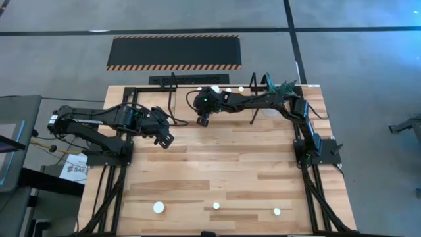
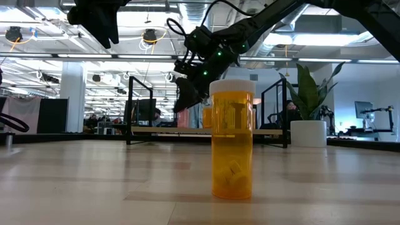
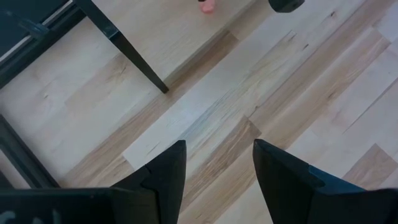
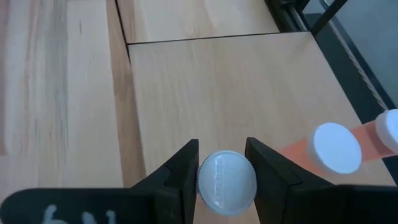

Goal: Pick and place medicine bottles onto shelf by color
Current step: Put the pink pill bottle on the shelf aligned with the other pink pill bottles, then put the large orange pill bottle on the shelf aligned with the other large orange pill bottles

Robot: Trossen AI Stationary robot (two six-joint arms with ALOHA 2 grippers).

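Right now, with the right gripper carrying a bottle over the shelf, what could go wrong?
The right gripper is shut only on the white-capped bottle at its cap, so the bottle could slip or tilt on release. Two pinkish bottles already stand nearby on the shelf; lowering there could knock them. The left gripper hangs open beside a shelf post.

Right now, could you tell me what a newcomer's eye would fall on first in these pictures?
Probably the orange medicine bottle with its white cap, standing upright on the table close before the low camera. Next, the right end effector over the shelf, shut on a white-capped bottle, with two more capped bottles on the board beside it. The left end effector hangs open over bare tabletop.
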